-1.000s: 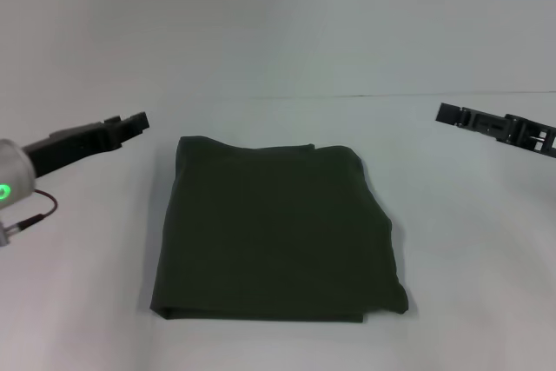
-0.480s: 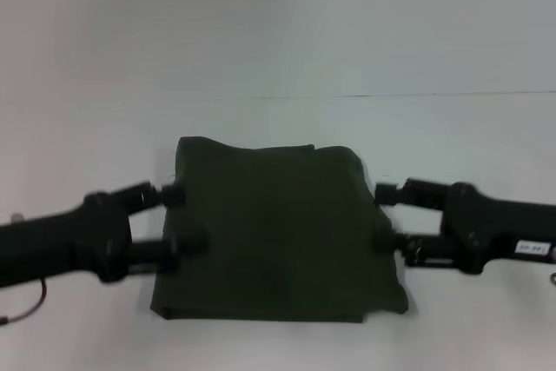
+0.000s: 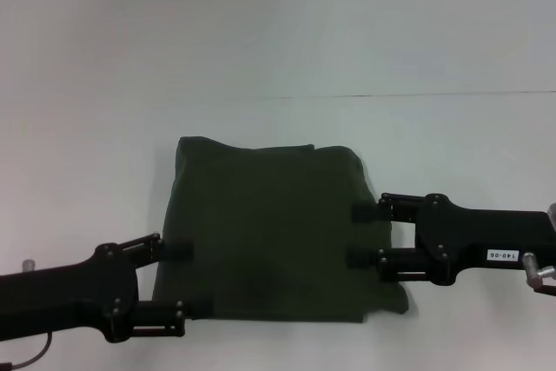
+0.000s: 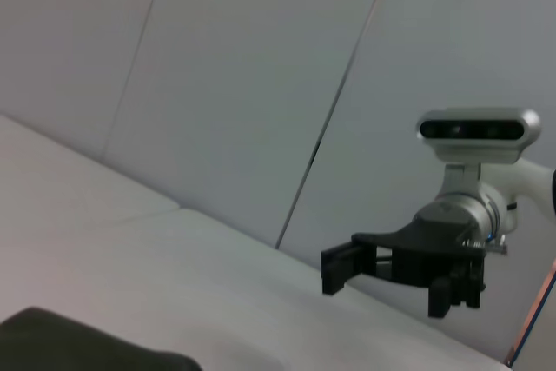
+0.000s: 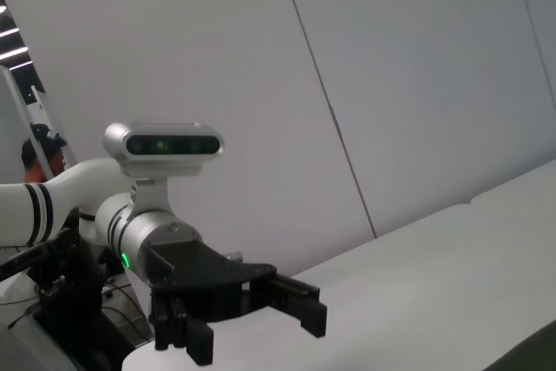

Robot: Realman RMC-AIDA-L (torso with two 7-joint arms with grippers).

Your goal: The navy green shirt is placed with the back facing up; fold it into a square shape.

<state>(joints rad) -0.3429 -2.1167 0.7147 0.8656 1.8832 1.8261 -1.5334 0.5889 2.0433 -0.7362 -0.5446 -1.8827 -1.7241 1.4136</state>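
Olive-green folded shirt, both grippers at its sides

Navy green shirt (image 3: 274,232) lies roughly square, long axis front-to-back; left gripper (image 3: 191,280) and right gripper (image 3: 360,235) gape open over its edges, holding nothing.

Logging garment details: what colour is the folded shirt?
Plain dark olive green shirt, no pattern visible; head view shows it best.
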